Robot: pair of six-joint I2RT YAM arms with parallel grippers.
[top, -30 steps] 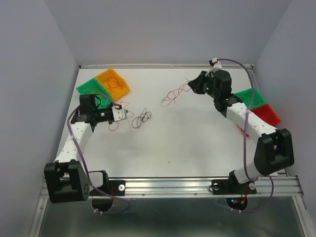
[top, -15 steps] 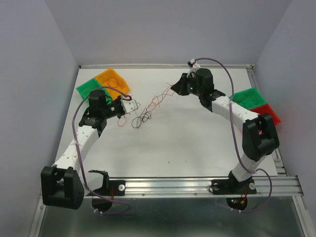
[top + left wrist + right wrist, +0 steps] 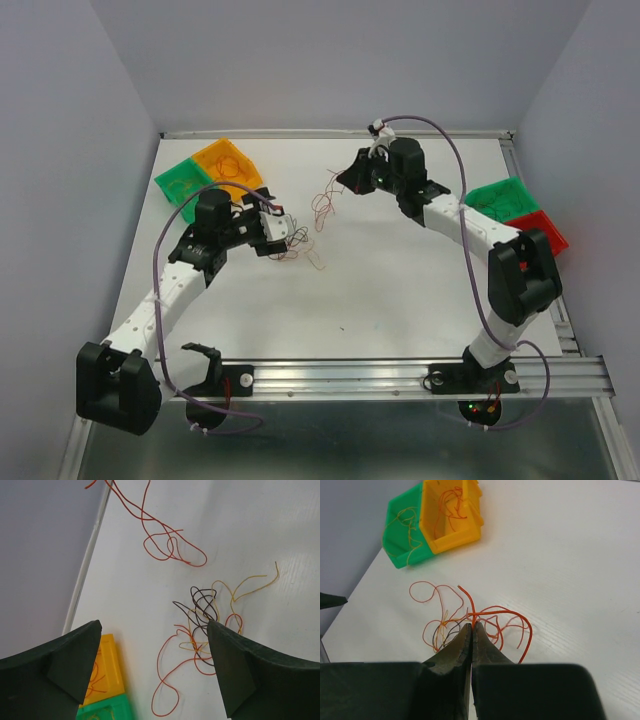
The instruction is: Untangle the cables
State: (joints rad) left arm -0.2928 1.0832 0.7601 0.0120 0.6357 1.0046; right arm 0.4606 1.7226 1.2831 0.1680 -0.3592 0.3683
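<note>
Bare table (image 3: 390, 290) across the near half, left gripper (image 3: 154, 630) spread wide above the cable tangle (image 3: 201, 602), right gripper (image 3: 471, 626) pinching a red cable (image 3: 466, 597) (loops beside the heap), yellow bin (image 3: 228, 165) at far-left edge.

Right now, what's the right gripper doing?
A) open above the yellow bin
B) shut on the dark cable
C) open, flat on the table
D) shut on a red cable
D: in the right wrist view the right gripper has its jaws pressed together with the red cable pinched at the tips, well away from the yellow bin.
</note>
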